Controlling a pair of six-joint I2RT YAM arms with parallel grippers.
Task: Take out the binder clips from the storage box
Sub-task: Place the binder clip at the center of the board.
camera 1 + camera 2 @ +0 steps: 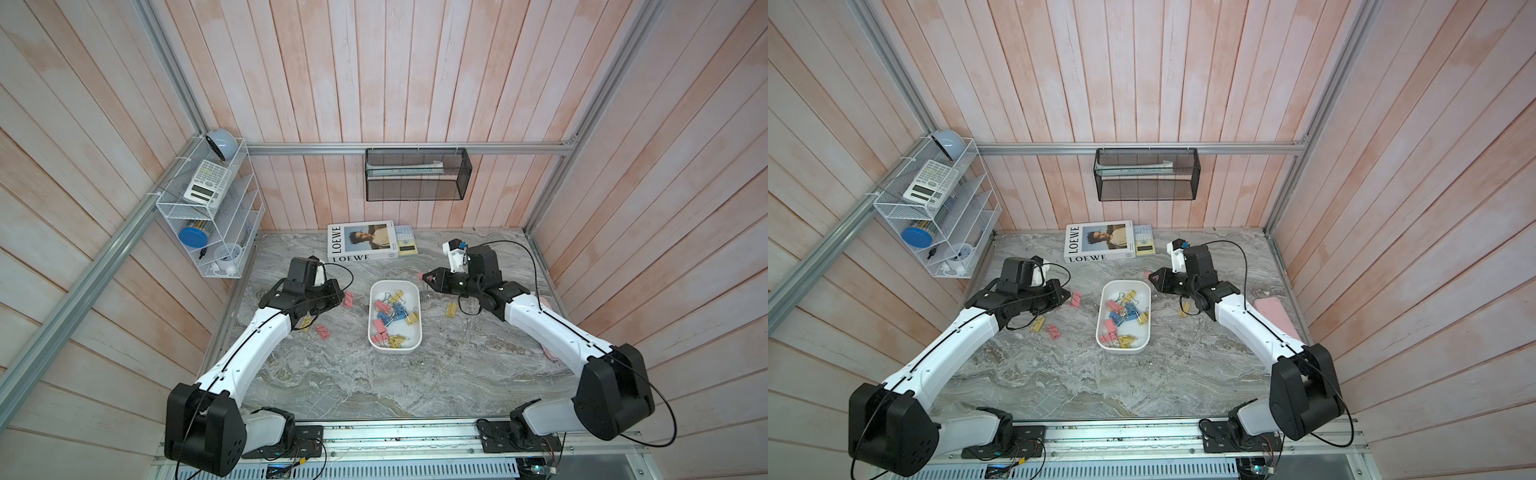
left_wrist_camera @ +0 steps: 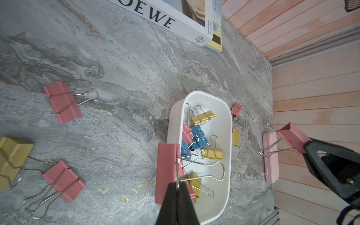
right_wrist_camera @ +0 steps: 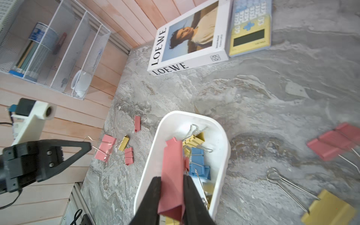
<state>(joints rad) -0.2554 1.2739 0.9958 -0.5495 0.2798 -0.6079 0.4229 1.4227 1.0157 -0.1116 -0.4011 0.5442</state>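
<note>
Because each arm holds one of the small pastel folding binder clips, the set-down turns on clearing the shallow white plastic storage box, long axis up-down at centre frame in both top views. The left gripper, pinched tight on the wire handle of a pink clip, hangs left of it; the right gripper, clamped across a second pink clip, sits off its upper-right corner. Wrist views show these grips; many clips lie inside.
</note>
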